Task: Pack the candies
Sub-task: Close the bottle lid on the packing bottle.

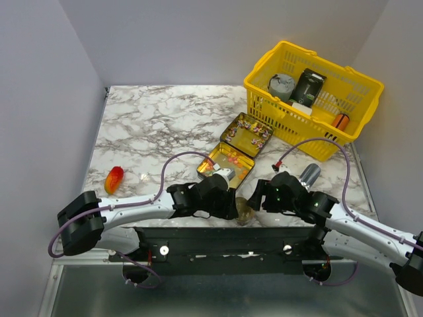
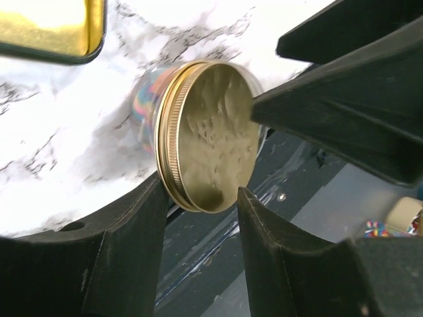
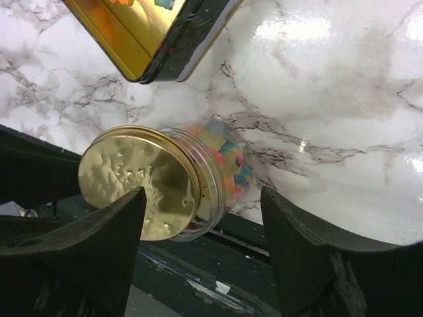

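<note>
Candies (image 3: pixel 228 165) in mixed bright colours are sitting inside a clear jar (image 1: pixel 244 210) that is lying on its side at the near edge of the tabletop (image 1: pixel 158 125), about midway along it, with its gold lid (image 2: pixel 211 139) screwed on and facing the arms. The left pincer (image 2: pixel 200 191) is reaching in with its fingers standing apart on either side of the lid's lower rim; whether they are pressing on it cannot be told. The right pincer (image 3: pixel 203 193) is hanging released around the jar, one finger crossing in front of the lid and the other standing clear of the glass. Just beyond the jar, an open hinged gold tin (image 1: pixel 250 164) is resting near the middle of the tabletop, with more candies lying in both halves: orange and red ones in the nearer half, purple, pink and white ones in the farther half. An orange-red lump (image 1: pixel 114 178) is lying close to the left edge. A yellow basket (image 1: pixel 284 125) is occupying the far right corner.
</note>
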Robot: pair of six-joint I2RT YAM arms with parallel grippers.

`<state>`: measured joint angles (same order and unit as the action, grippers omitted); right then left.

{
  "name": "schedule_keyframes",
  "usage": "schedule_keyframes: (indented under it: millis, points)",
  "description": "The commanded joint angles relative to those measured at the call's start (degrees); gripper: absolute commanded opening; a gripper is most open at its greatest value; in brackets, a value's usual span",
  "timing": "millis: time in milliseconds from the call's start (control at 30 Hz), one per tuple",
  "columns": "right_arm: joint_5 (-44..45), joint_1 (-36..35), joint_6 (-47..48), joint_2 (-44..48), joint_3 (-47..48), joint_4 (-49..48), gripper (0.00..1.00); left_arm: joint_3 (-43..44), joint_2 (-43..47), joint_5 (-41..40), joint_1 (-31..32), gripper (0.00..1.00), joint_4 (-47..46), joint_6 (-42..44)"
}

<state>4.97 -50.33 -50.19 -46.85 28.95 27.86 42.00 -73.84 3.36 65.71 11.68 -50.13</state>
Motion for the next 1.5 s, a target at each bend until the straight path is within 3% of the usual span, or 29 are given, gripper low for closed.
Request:
schedule_keyframes:
  millis: [0, 367, 900, 1233, 1467]
  points:
    - [-1.11, -0.39, 1.24, 1.15, -0.39, -1.23, 0.77, 0.8, 1.6, -2.92, 0.56, 0.56, 2.73, 1.0]
    - [-1.11, -0.39, 1.15, -0.52, -0.91, -1.31, 0.76, 0.8, -0.07, -4.59, 1.0, 0.54, 3.0, 1.7]
    - [-2.07, -0.39, -0.08, 0.18, -1.79, -1.58, 0.67, 3.62, -3.67, -5.2, 1.61, 0.54, 2.73, 4.43]
    - [0.21, -0.39, -2.01, 0.27, -3.37, -0.52, 0.59, 4.76, -4.38, -5.55, 1.61, 0.54, 2.91, 4.95]
    - [0.74, -0.39, -2.89, 1.76, -4.16, 0.0, 0.47, 4.58, -4.73, -5.64, 1.7, 0.54, 2.91, 4.95]
